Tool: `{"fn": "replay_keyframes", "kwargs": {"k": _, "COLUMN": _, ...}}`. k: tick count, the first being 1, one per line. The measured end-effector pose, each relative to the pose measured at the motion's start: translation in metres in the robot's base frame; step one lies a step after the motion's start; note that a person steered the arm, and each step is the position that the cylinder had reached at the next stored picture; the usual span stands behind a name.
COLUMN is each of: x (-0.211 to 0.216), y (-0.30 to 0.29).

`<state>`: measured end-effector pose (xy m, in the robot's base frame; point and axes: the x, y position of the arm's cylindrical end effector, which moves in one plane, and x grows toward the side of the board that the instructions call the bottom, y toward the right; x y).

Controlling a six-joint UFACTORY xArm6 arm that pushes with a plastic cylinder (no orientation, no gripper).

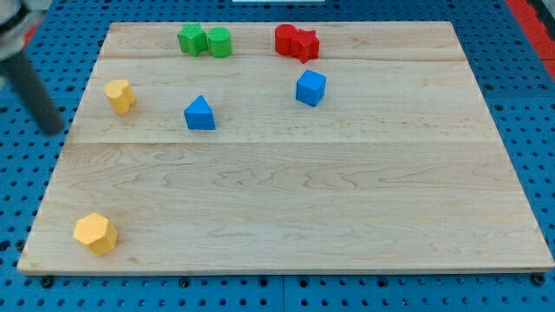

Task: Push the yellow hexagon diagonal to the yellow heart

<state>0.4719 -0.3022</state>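
Wooden board (286, 217) carries yellow, blue, green and red blocks.

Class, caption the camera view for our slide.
My tip off-board left; yellow hexagon block bottom-left, yellow heart block above.

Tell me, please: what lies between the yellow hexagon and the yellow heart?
Nothing. In the camera view, the stretch from the yellow hexagon up to the yellow heart is bare board. My tip stands off the board, left of the heart.
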Motion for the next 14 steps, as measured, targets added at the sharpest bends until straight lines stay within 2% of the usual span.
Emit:
{"fn": "replay_keyframes", "kwargs": {"k": 1, "x": 0.093, "y": 0.0}}
{"fn": "replay_keyframes", "kwargs": {"k": 2, "x": 0.145, "y": 0.008}}
{"fn": "replay_keyframes", "kwargs": {"k": 3, "x": 0.145, "y": 0.062}}
{"fn": "replay_keyframes", "kwargs": {"k": 4, "x": 0.13, "y": 0.116}}
{"fn": "replay_keyframes", "kwargs": {"k": 6, "x": 0.035, "y": 0.113}}
{"fn": "replay_keyframes", "kwargs": {"k": 7, "x": 0.013, "y": 0.114}}
{"fn": "replay_keyframes", "kwargs": {"k": 10, "x": -0.09, "y": 0.127}}
{"fn": "replay_keyframes", "kwargs": {"k": 11, "x": -0.115, "y": 0.139}}
{"fn": "replay_keyframes", "kwargs": {"k": 14, "x": -0.142, "y": 0.158}}
